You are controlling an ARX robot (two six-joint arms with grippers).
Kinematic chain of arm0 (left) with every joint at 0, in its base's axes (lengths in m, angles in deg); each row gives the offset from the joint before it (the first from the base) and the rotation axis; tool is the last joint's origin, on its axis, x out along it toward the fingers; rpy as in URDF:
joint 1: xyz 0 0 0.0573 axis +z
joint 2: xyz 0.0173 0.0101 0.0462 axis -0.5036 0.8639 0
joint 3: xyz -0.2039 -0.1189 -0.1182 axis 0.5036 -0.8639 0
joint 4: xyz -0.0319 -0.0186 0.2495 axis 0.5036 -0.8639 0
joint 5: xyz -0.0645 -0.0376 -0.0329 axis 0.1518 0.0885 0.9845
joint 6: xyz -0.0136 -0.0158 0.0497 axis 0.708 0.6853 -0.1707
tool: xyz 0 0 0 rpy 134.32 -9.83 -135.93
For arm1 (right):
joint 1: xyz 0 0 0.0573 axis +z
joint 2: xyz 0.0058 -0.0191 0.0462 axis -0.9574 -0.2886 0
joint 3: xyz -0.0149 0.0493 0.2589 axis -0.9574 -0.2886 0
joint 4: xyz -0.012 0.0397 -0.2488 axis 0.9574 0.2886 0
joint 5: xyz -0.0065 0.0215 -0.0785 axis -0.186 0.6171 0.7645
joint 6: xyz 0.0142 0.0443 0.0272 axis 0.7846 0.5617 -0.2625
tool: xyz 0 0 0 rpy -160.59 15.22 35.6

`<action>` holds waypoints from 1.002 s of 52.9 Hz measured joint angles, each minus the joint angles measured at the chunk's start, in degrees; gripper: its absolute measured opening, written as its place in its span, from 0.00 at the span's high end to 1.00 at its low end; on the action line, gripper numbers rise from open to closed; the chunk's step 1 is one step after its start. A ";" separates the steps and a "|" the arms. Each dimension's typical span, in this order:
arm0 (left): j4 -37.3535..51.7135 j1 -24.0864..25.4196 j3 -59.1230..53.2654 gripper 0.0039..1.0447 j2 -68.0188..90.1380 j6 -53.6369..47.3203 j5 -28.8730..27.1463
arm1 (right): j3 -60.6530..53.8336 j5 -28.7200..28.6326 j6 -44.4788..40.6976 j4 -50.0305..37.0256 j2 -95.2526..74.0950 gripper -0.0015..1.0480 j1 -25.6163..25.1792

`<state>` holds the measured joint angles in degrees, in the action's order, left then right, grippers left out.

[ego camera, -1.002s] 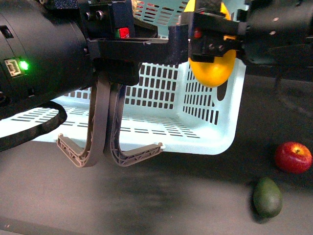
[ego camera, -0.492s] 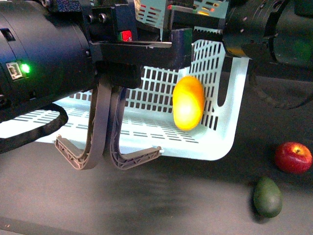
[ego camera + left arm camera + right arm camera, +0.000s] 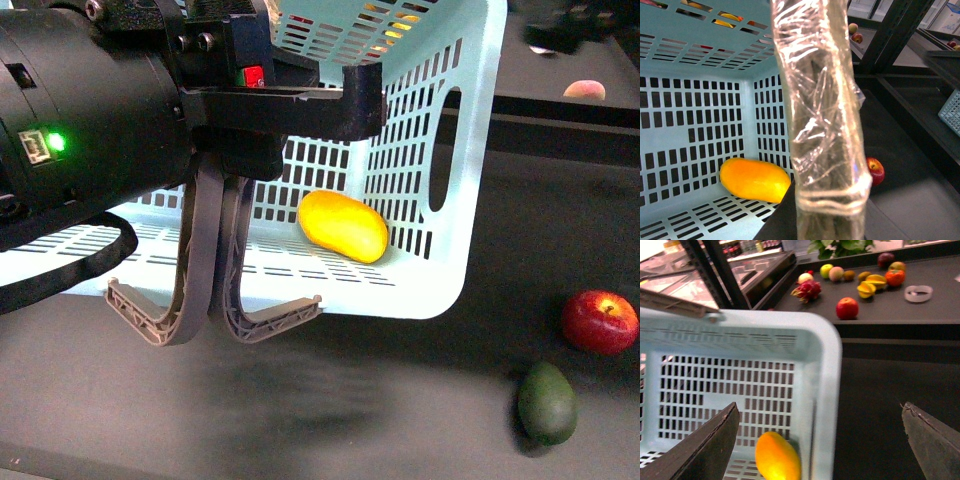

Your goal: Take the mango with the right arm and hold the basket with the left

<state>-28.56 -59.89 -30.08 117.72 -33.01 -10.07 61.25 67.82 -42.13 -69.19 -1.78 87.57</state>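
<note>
1. Right gripper [image 3: 820, 407]: fingers spread wide, nothing between them.
2. Mango [image 3: 343, 226] lies inside the basket [image 3: 492, 120], in its low right corner, ahead of the right gripper and touching neither finger.
3. Left gripper [image 3: 235, 150] is clamped on both grey handles [image 3: 200, 260]; the basket hangs tipped.
4. Dark table [image 3: 300, 420]: red apple [image 3: 599, 322] and avocado [image 3: 547, 402] lie right of the basket, apart from it.
5. Beyond: black shelf [image 3: 940, 315] carrying assorted fruit [image 3: 847, 308].

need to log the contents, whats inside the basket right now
Only the mango shows, lying on its side on the basket floor near a corner. In the front view the left arm hides part of the inside, so that part cannot be checked.
</note>
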 joint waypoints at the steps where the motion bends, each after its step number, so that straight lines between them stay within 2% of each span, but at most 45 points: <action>1: 0.00 0.00 0.00 0.93 0.00 0.02 -0.02 | -1.22 0.04 0.02 0.63 1.66 0.08 -0.70; 11: 0.00 -0.07 0.00 0.93 0.00 0.02 0.55 | -11.80 1.57 1.16 9.42 20.31 0.08 -3.91; 14: 0.00 -0.07 0.00 0.93 0.00 0.07 0.57 | -14.27 4.28 2.34 13.99 27.39 0.08 -3.72; 20: 0.00 -0.07 0.00 0.93 0.00 0.04 0.50 | -18.27 13.86 5.09 24.65 42.12 0.08 1.51; 25: 0.00 -0.04 0.00 0.93 0.00 0.07 0.35 | -18.71 14.45 5.64 25.90 45.72 0.08 2.89; 42: 0.00 -0.04 0.00 0.93 0.02 0.02 0.20 | -18.80 14.84 6.01 25.77 46.01 0.08 3.04; 46: 0.00 -0.07 0.00 0.93 0.02 0.04 0.35 | -22.21 13.42 -2.05 15.78 46.47 0.22 1.75; 53: 0.00 -0.04 0.00 0.93 0.04 0.07 0.31 | -23.80 10.40 -11.23 16.24 50.88 0.44 -1.57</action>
<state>-28.56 -59.93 -30.08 117.77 -32.94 -9.76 37.45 78.22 -53.36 -52.95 49.10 86.00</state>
